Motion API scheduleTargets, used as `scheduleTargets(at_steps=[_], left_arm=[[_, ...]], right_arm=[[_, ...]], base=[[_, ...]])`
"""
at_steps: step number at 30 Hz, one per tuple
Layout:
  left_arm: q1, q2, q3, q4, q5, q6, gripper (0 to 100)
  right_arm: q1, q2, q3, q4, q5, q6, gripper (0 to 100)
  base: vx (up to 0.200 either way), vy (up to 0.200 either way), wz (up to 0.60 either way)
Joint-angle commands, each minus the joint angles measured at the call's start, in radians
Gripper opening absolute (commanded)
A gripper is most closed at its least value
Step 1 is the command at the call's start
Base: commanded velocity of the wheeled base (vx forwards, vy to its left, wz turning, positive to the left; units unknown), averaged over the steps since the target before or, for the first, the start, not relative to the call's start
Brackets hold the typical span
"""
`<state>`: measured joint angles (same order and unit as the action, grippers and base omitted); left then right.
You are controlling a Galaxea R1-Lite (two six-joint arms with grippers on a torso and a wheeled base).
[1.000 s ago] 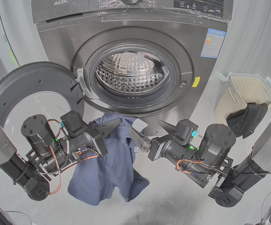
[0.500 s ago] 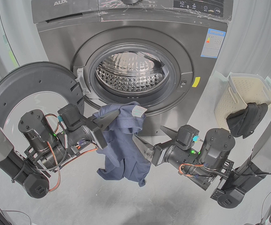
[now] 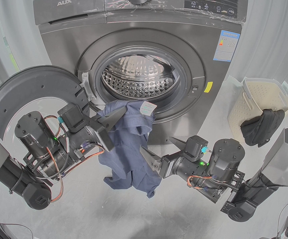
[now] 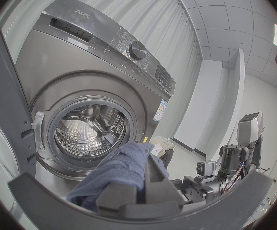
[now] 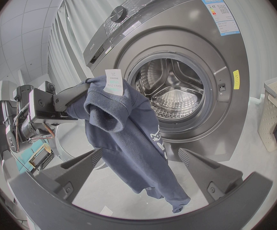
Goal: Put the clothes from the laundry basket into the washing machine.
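blue shorts hang pinched in left gripper (image 3: 122, 112), beside the spread right gripper (image 3: 155, 143).

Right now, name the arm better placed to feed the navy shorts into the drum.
Left. The left gripper is shut on the navy shorts at their waistband, just below the rim of the open drum. The right gripper sits lower, open, holding nothing.

left gripper (image 3: 122, 112) tips are buried in the blue shorts (image 3: 130, 150); basket (image 5: 274, 112) at the washer's (image 3: 137, 34) 3 o'clock gets edge-cropped in right wrist view.
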<state>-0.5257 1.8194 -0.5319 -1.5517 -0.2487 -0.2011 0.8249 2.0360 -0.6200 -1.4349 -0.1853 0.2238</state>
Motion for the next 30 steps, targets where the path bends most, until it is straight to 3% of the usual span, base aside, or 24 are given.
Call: scheduleTargets(at_steps=[1, 7, 11, 20, 30], left_arm=[[0.000, -0.005, 0.000, -0.001, 0.000, 0.000, 0], [-0.002, 0.000, -0.002, -0.001, 0.002, 0.000, 0], [-0.010, 0.009, -0.017, -0.001, 0.039, 0.000, 0], [-0.016, 0.054, -0.057, -0.001, 0.094, 0.000, 0], [-0.017, 0.058, -0.063, -0.001, 0.100, 0.000, 0]], right_arm=[[0.000, 0.010, -0.003, -0.001, 0.001, 0.000, 100], [0.022, 0.047, -0.018, -0.010, 0.001, 0.000, 100], [0.049, 0.076, -0.058, -0.013, 0.009, -0.001, 100], [0.088, 0.187, -0.184, -0.073, 0.053, -0.015, 100], [0.095, 0.290, -0.326, -0.078, 0.058, -0.027, 100]], base=[[0.000, 0.000, 0.00], [0.000, 0.000, 0.00], [0.000, 0.000, 0.00], [0.000, 0.000, 0.00], [0.000, 0.000, 0.00]])
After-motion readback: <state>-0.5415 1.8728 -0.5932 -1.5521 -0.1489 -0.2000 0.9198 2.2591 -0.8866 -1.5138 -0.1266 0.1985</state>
